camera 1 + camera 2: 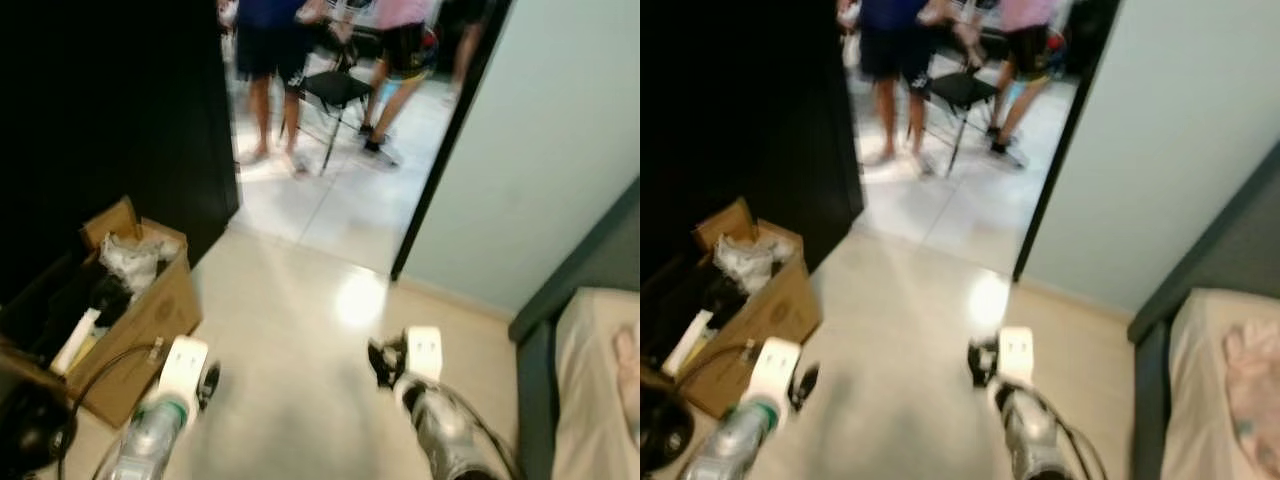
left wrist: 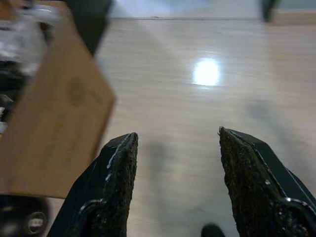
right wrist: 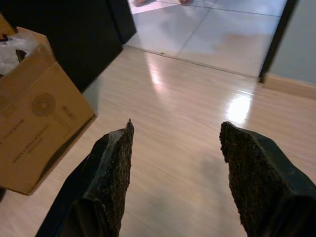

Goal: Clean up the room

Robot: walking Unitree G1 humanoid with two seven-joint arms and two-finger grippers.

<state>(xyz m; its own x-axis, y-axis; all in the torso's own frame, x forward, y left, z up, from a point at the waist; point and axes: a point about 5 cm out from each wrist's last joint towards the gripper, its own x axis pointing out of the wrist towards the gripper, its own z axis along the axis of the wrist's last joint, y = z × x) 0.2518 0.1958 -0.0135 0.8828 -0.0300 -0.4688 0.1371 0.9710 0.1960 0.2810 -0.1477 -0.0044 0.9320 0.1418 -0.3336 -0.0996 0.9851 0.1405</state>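
Pale wood floor (image 1: 300, 330) stretches to open doorway; people's legs (image 1: 270, 90) and black folding chair (image 1: 335, 90) stand beyond on white tiles. Bed (image 1: 600, 370) at robot's right, pinkish cloth on it. Open cardboard box (image 1: 140, 310) at robot's left against dark wall, stuffed with crumpled plastic and dark items. Left pincer (image 2: 177, 187) spread, empty, just beside box. Right pincer (image 3: 175, 182) spread, empty, over bare floor.
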